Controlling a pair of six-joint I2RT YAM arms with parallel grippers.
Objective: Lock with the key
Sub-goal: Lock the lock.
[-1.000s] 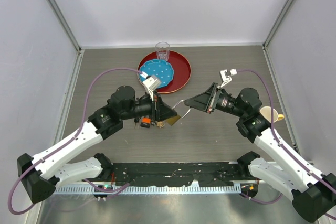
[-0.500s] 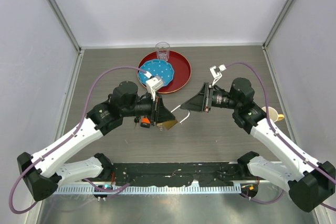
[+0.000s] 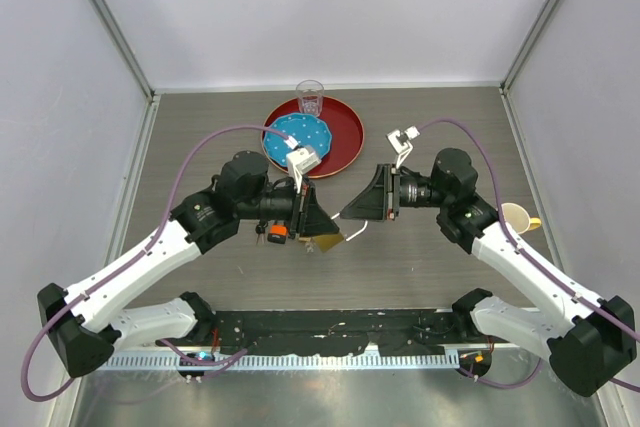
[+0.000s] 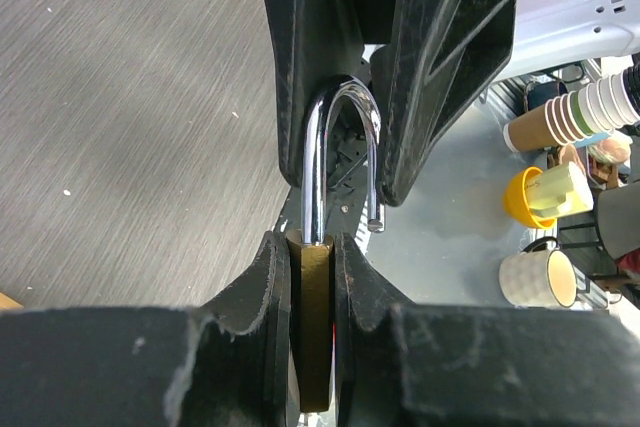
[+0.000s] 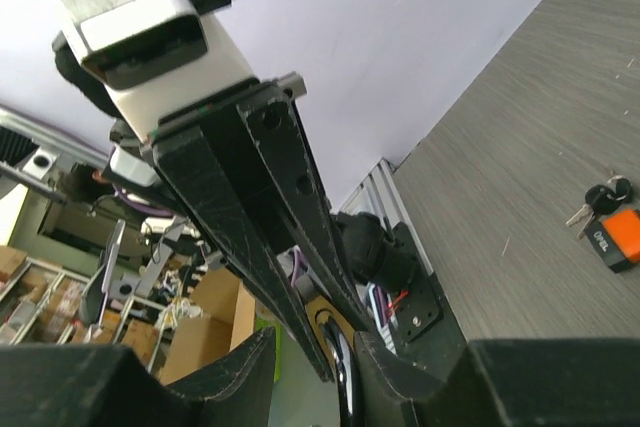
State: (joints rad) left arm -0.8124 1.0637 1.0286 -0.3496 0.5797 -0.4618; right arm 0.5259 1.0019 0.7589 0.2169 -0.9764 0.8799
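Note:
A brass padlock is held above the table with my left gripper shut on its body. Its silver shackle stands open, the free end out of the body. My right gripper has come in from the right, and its black fingers are closing on both sides of the shackle's arch. The key, on a ring with an orange tag, lies on the table just left of the lock, with no gripper on it.
Behind the arms is a red tray carrying a blue plate, with a clear glass at its far rim. A cream cup stands by the right wall.
The right gripper has travelled left and closed the gap to the padlock, now straddling its shackle. The left gripper has kept its hold and barely moved.

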